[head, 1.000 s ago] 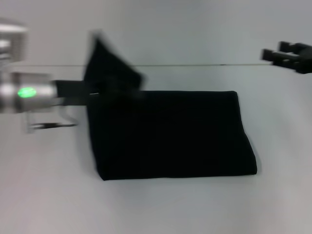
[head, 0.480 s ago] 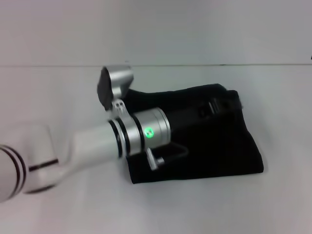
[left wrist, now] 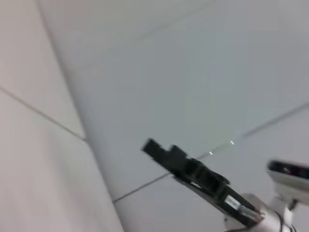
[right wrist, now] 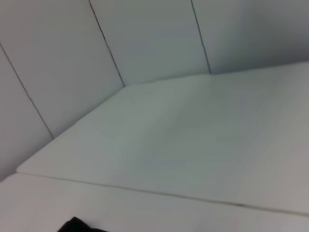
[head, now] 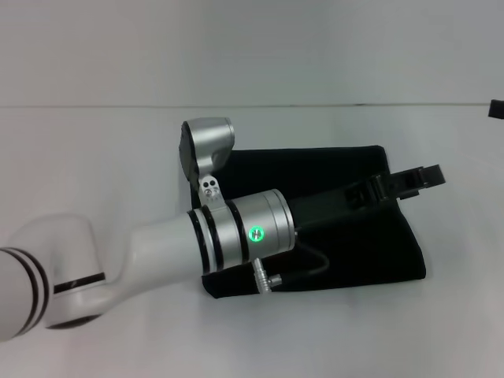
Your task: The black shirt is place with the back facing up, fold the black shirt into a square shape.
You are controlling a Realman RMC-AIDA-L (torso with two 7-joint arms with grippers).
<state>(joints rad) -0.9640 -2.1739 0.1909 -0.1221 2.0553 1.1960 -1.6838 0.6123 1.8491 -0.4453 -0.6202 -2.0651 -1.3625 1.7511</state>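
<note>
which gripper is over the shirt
The left gripper, reaching across the black shirt to its right edge. The right gripper is only a sliver at the frame's right edge, off the cloth.

obstacle: left arm point(head: 197, 236) stretched across the black shirt point(head: 370, 252), left hand point(head: 429, 176) past its right edge | obstacle: right hand point(head: 496, 109) at far right edge | free: bare surface point(head: 260, 339) in front, behind and left of the cloth

White left arm point(head: 150, 252), silver wrist collar with green light, black claw point(head: 409, 181)
</note>
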